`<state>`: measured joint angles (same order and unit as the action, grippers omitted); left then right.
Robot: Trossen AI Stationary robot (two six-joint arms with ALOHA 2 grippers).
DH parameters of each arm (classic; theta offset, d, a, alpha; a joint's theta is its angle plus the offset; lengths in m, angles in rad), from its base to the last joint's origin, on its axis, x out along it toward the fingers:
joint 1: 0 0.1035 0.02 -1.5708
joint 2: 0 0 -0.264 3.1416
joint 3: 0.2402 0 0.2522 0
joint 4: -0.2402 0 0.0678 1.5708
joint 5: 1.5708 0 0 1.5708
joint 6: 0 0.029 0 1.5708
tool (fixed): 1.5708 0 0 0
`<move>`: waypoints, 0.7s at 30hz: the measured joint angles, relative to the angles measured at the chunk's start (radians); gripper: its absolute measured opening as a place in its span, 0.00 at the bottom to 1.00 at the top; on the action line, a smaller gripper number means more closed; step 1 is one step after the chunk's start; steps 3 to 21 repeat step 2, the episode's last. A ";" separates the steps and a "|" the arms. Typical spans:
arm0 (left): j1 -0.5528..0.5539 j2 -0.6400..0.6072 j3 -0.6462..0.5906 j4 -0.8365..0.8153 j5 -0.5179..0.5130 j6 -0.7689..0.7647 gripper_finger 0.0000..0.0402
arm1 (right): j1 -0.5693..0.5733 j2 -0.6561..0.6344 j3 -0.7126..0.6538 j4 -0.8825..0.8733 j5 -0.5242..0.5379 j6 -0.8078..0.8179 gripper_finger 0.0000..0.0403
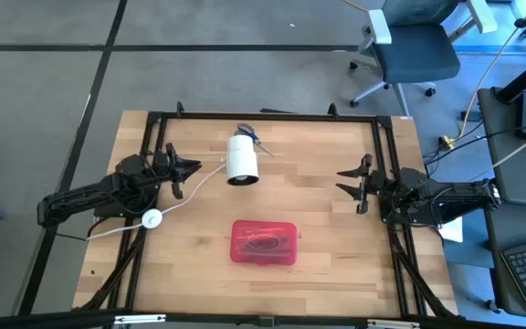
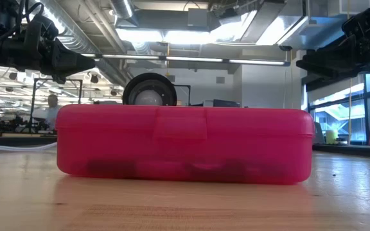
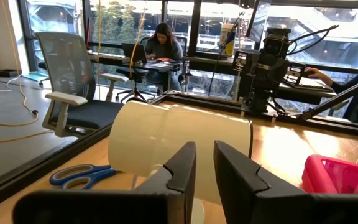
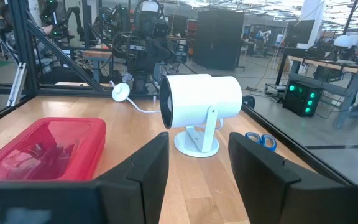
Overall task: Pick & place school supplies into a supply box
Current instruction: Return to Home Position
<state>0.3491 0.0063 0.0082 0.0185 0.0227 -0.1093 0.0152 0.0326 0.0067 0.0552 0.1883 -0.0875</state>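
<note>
A: Where to log the supply box (image 1: pixel 264 242)?
B: Near-centre of the counter (image 1: pixel 354 265), flat, lid down. Through the pink lid, can make out dark school supplies (image 4: pixel 36 152) lying inside. Spotting only scissors loose on the wood.
A: Why parked like that?
B: Reads as packing finished: shut to keep everything in, set down midway between both arms. Judging only the retreat to rest pose as left.
A: Left tool (image 1: pixel 188 170)?
B: At the left edge, farther back than the box and well apart from it. Nearly shut, with just a narrow gap between its fingers (image 3: pixel 179 168). Gripping nothing, touching nothing. Pointing at the white cylinder (image 1: pixel 242 160), near but not in contact.
A: Right tool (image 1: pixel 347 180)?
B: At the right edge, mirroring the left, also well apart from the box. Partly open, empty, hanging clear of the wood.
A: Anything else to tag?
B: Tagging blue scissors (image 1: pixel 247 135) just beyond the cylinder on the far side, plus a white cable (image 4: pixel 138 106) trailing from the cylinder toward the left arm. As a guess, could snag there on a careless move.
</note>
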 joint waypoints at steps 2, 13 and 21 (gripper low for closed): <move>0.000 0.000 0.000 0.000 0.000 0.000 0.13 | 0.000 0.000 0.000 0.000 0.000 0.000 0.43; 0.000 0.000 0.000 0.000 0.000 0.000 0.13 | 0.000 0.000 0.000 0.000 0.000 0.000 0.43; 0.000 0.000 0.000 0.000 0.000 0.000 0.13 | 0.000 0.000 0.000 0.000 0.000 0.000 0.43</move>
